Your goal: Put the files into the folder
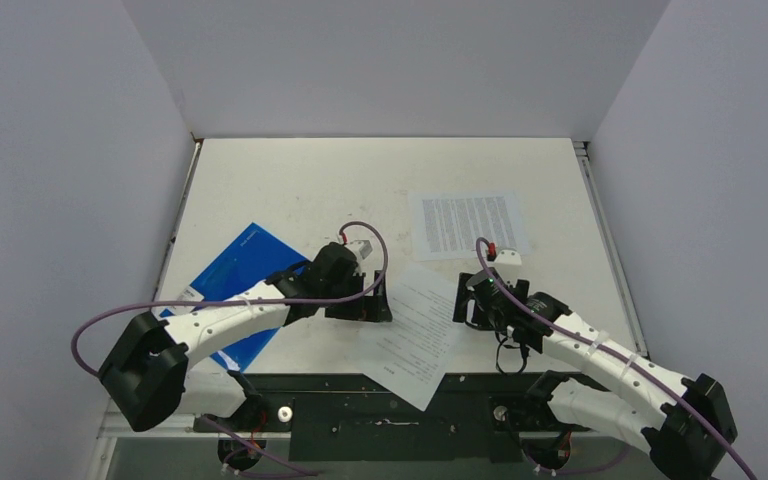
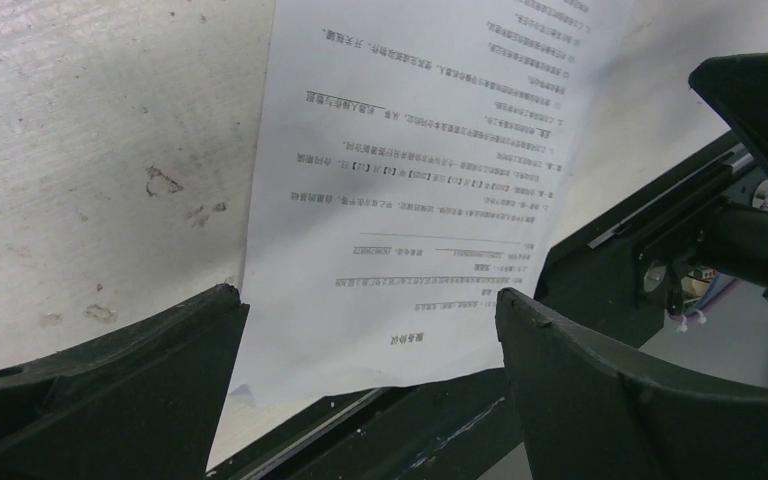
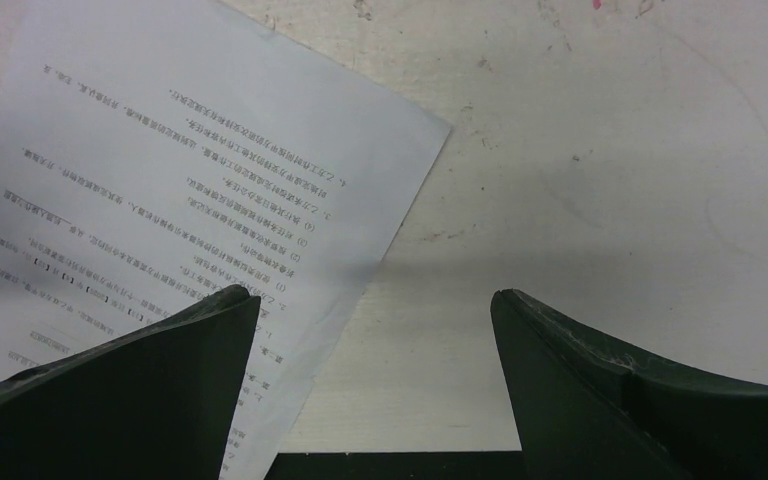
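Observation:
Two white files printed with black text lie on the table. One file [image 1: 412, 332] lies slanted at the front middle, its near corner hanging past the table's front edge over the black rail. The other file [image 1: 469, 225] lies flat further back on the right. The blue folder [image 1: 230, 277] lies closed at the front left, partly under the left arm. My left gripper [image 1: 372, 298] stands open at the slanted file's [image 2: 410, 200] left edge, holding nothing. My right gripper [image 1: 466, 300] is open at that file's [image 3: 160, 200] right edge, one fingertip [image 3: 230, 310] over the paper.
A black rail [image 1: 380, 400] runs along the table's front edge beneath the overhanging sheet. Grey walls enclose the table [image 1: 290, 190] on three sides. Purple cables loop from both arms.

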Controlling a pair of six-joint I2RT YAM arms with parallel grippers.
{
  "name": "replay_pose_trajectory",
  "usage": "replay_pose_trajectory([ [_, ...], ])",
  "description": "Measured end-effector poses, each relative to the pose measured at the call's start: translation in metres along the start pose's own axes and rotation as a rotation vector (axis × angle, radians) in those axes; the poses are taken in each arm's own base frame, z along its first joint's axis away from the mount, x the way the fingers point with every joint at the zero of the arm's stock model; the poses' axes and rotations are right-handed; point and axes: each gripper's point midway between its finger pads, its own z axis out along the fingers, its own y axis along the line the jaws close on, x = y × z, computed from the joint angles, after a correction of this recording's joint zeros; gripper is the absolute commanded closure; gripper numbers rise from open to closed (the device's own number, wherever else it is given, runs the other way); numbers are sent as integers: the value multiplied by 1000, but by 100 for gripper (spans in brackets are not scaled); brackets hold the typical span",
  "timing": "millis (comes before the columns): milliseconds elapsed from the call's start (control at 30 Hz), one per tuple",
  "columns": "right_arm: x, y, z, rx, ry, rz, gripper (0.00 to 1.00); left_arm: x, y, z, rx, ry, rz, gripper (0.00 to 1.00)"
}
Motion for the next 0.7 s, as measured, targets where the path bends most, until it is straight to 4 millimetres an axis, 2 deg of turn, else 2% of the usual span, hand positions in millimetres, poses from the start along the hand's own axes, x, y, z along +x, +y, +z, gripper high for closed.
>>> replay_pose_trajectory([
  [233, 20, 5, 14, -52, 62, 48, 10, 9, 11, 29, -42, 47, -27, 4],
  [467, 31, 5, 21, -64, 85, 76, 10, 16, 20, 50, -71, 81, -36, 4],
  [700, 23, 5, 15, -79, 50, 124, 10, -3, 5, 68, -42, 56, -28, 4],
])
